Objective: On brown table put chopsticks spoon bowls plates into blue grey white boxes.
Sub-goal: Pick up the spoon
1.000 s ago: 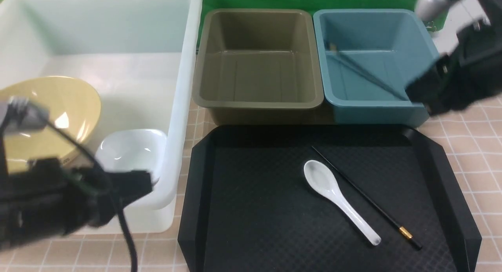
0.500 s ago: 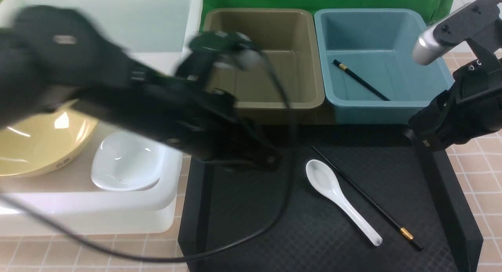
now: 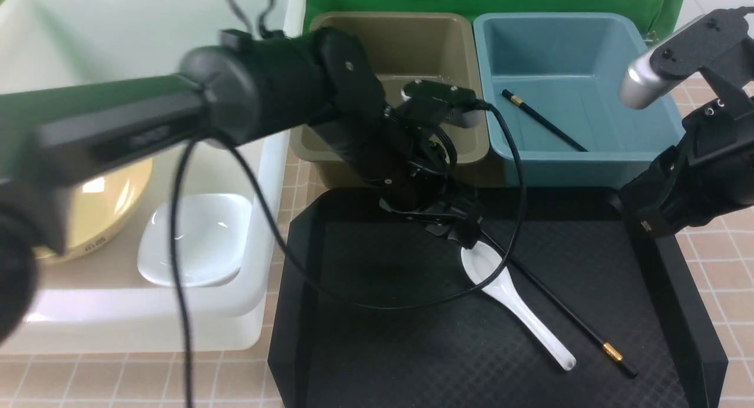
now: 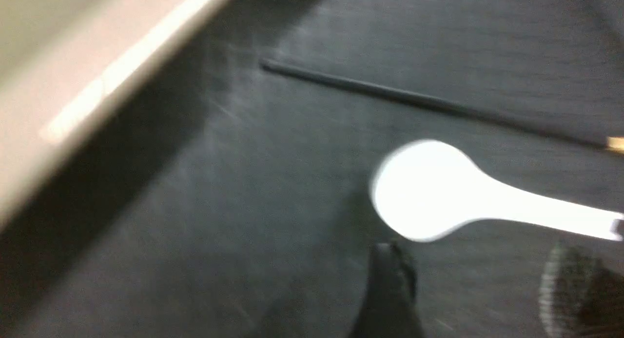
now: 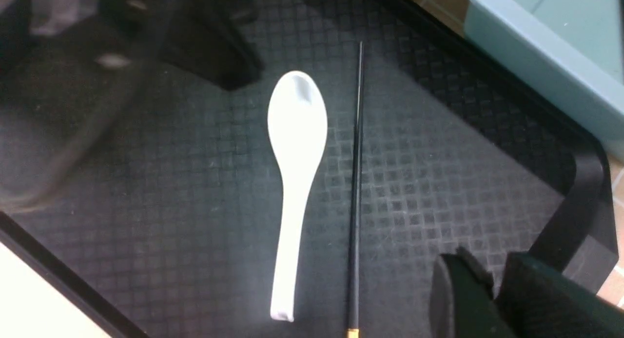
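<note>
A white spoon point(image 3: 512, 302) point(image 4: 438, 191) point(image 5: 295, 148) lies on the black tray point(image 3: 365, 337) beside a black chopstick point(image 3: 559, 311) point(image 4: 414, 99) point(image 5: 356, 172). My left gripper point(image 3: 466, 234) point(image 4: 477, 279) hangs open just over the spoon's bowl end, with nothing between its fingers point(image 4: 390, 284). A second chopstick point(image 3: 542, 120) lies in the blue box point(image 3: 589, 55). My right gripper point(image 3: 645, 222) point(image 5: 495, 274) hovers at the tray's right rim, its jaws a narrow gap apart and empty. The white box point(image 3: 277, 161) holds a yellow bowl point(image 3: 112, 202) and a white plate point(image 3: 194, 237).
The grey box point(image 3: 424, 43) stands between the white and blue boxes, behind the tray. My left arm and its cable cross over the white and grey boxes. The tray's raised rim point(image 5: 580, 191) runs close under the right gripper.
My left arm swung from the white box across to the tray and its gripper opened. The right gripper drew back from the blue box to the tray's right edge, leaving a chopstick inside.
</note>
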Robot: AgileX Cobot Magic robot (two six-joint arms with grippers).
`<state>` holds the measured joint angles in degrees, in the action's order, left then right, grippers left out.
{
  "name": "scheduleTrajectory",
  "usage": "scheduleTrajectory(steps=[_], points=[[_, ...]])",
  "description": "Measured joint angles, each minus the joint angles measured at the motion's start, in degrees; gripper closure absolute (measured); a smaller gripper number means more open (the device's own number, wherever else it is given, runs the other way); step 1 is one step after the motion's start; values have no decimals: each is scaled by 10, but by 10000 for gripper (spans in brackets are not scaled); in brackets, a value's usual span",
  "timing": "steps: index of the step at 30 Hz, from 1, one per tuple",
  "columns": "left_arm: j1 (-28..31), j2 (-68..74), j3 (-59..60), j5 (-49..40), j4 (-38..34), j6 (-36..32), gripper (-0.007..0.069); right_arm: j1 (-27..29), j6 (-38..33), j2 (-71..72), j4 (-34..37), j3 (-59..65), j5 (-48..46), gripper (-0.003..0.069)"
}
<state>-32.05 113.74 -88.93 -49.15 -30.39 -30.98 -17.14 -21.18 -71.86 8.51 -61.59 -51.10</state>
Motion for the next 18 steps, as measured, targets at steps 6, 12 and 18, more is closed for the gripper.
scheduleTrajectory(steps=[6,12,18], points=[[0,80,-55,-1,8,-22,179,0,-1,0,0,0,-5,486],[0,111,-71,-33,7,-24,216,0,-2,0,0,0,-6,486],[0,116,-73,-34,1,-24,496,0,-2,0,0,0,-6,482]])
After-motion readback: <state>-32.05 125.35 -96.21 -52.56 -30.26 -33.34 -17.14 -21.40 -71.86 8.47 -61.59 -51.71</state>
